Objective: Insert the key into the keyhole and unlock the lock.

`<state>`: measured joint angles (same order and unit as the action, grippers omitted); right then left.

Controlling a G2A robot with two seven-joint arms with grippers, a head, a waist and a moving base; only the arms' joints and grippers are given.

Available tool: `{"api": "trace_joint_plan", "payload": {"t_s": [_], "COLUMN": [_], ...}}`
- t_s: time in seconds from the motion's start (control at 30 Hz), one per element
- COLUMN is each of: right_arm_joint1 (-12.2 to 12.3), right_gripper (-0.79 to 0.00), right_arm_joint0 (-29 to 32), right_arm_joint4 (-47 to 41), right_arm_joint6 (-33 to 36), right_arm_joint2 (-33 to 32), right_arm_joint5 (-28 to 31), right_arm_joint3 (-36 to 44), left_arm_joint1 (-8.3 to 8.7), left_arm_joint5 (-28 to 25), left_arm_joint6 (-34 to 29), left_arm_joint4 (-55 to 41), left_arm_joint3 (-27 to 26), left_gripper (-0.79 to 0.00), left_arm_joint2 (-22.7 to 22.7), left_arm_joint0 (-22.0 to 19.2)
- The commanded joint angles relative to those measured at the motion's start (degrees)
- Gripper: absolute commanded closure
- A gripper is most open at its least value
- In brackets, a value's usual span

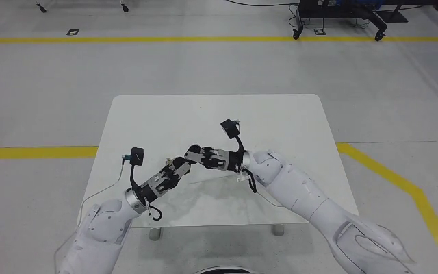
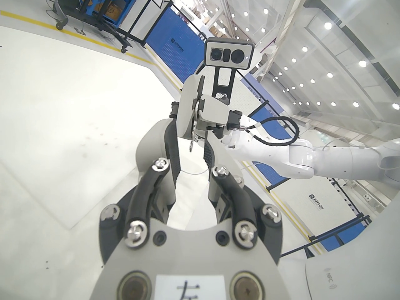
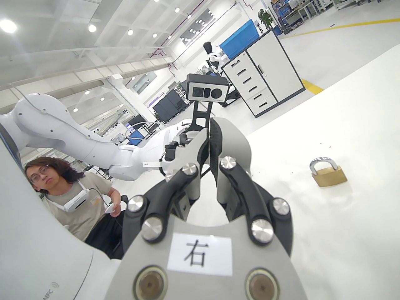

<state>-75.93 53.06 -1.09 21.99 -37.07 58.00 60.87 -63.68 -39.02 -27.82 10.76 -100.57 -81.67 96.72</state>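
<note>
The task looks to be in its early part, with the key off the table but nowhere near the lock. Above the middle of the table (image 1: 287,123), towards its near side, the two arms meet: the left gripper (image 1: 182,165) comes up from the near left and the right gripper (image 1: 196,152) from the right, tip to tip. In the left wrist view a thin strip of metal stands edge-on in the right gripper (image 2: 195,126) – I take it for the key (image 2: 194,112). That gripper's jaws are pressed narrow on it, and the right wrist view shows the same jaws all but closed (image 3: 208,132). The left gripper (image 2: 187,137) has its jaws parted, one pad on either side of the key's lower tip, not visibly gripping it. The brass lock (image 3: 328,174) stands upright on the table (image 3: 359,120) with its shackle closed, well apart from both grippers; which side of the table it is on I cannot tell. Still to do, as I judge it – settle the key in one grip, steady the lock, find the keyhole, insert and turn.
</note>
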Motion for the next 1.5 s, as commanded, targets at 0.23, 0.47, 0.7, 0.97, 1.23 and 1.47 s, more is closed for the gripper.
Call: {"api": "trace_joint_plan", "payload": {"t_s": [0.23, 0.47, 0.7, 0.97, 1.23, 1.47], "right_arm_joint1": [0.0, 0.2, 0.8, 0.7, 0.3, 1.0], "right_gripper": [0.0, 0.0, 0.0, 0.0, 0.0, 0.0], "right_arm_joint0": [0.7, 1.7, 2.4, 3.2, 4.7, 7.4], "right_arm_joint4": [-0.1, -0.9, -5.5, -8.9, -10.7, -12.3], "right_arm_joint6": [1.4, 2.8, 11.2, 18.0, 20.6, 21.9], "right_arm_joint2": [-1.8, -3.2, -4.3, -7.2, -11.8, -18.5], "right_arm_joint5": [0.0, 0.0, 0.0, 0.0, 0.0, 0.0], "right_arm_joint3": [0.4, 0.9, 2.0, 1.5, 0.7, 0.6], "left_arm_joint1": [0.22, 0.35, 0.55, 0.73, 1.08, 2.01], "left_arm_joint5": [0.2, 1.2, 1.4, 0.5, -0.2, -0.8], "left_arm_joint6": [0.7, 2.3, 2.0, 1.1, 0.6, -2.2], "left_arm_joint4": [-0.4, -1.2, -2.7, -3.5, -8.6, -9.8], "left_arm_joint3": [-0.1, 0.0, 0.1, 0.3, 1.3, 2.1], "left_gripper": [0.0, 0.0, 0.0, -0.16, -0.785, -0.785], "left_arm_joint2": [-0.2, -1.0, -1.6, -1.4, -3.1, -8.8], "left_arm_joint0": [0.2, 0.4, 0.4, 0.1, -0.2, -0.2]}}
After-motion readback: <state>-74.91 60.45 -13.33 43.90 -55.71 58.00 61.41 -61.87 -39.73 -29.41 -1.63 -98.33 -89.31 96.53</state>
